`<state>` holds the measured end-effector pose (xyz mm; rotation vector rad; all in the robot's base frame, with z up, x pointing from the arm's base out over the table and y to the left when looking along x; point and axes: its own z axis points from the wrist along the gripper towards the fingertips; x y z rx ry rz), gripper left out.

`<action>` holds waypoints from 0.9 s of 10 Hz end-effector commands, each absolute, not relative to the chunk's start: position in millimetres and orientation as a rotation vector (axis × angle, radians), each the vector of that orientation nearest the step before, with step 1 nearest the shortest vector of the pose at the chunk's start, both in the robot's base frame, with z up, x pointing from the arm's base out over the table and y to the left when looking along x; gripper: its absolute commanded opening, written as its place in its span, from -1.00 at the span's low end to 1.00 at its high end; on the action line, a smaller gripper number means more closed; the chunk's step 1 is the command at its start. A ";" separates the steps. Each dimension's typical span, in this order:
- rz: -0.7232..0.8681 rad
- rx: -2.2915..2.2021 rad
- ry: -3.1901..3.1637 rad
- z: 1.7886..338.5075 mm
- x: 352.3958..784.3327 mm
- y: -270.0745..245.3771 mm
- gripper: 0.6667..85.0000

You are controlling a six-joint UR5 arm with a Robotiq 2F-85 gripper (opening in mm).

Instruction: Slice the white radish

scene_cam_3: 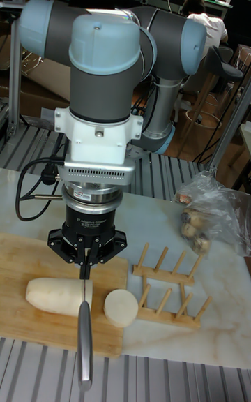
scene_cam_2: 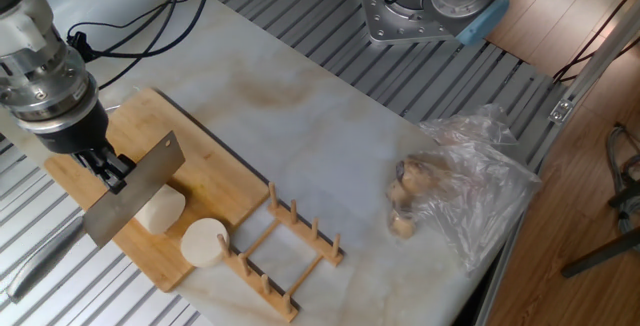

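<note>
Gripping a flat steel cleaver (scene_cam_2: 132,188) by its spine, the black pincer (scene_cam_2: 104,166) holds the blade edge-down on the smooth, creamy white radish (scene_cam_3: 59,296). The radish lies on a bamboo cutting board (scene_cam_2: 215,181) on the marbled desk (scene_cam_2: 330,156), a cut round piece (scene_cam_2: 204,242) just beside the slatted wooden rack (scene_cam_2: 285,256).

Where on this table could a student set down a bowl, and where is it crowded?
Free: the bare marble tabletop between the bamboo cutting board and the crumpled clear plastic bag. Crowded: the board's near end, where the gripper holds the steel knife over the white radish, beside the wooden peg rack.
</note>
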<state>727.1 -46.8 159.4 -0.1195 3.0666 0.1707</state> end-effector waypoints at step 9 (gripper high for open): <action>0.207 -0.113 3.064 157.1 727.0 -42.6 -0.98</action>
